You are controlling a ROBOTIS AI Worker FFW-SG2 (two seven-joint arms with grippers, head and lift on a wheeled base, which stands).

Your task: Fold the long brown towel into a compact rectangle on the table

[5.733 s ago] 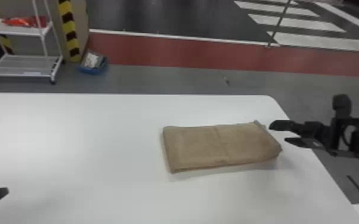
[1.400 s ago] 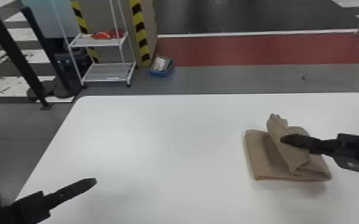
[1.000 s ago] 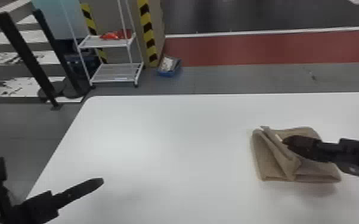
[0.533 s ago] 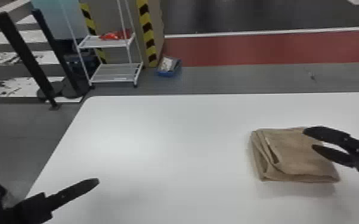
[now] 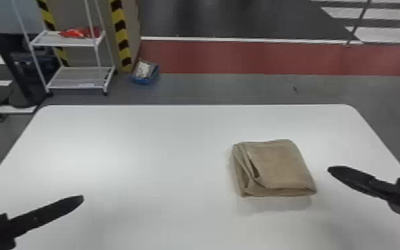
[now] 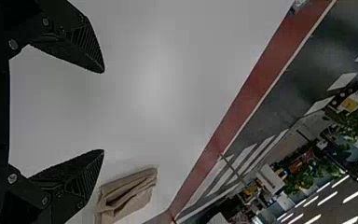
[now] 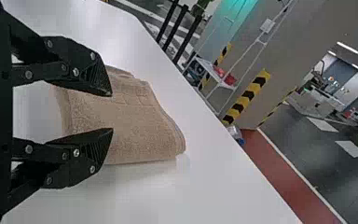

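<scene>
The brown towel [image 5: 279, 166] lies folded into a thick, roughly square packet on the right half of the white table, its layered folds showing along the left side. My right gripper [image 5: 334, 171] hangs to the right of the towel, apart from it. In the right wrist view, that gripper [image 7: 112, 112] is open, with the towel [image 7: 135, 121] beyond its fingers. My left gripper [image 5: 78, 199] is over the table's front left. The left wrist view has this gripper [image 6: 103, 111] open with nothing between its fingers, and the towel [image 6: 130, 191] farther off.
Around the towel stretches the white table [image 5: 159, 149], its far edge crossing the head view. On the floor behind stand a white shelf rack [image 5: 79, 78] and a blue bin [image 5: 144, 73], both beyond the table.
The right gripper has let go of the towel and drawn back to the right. The towel, a longer strip earlier, is now folded shorter. The head view has turned rightward since half a second ago.
</scene>
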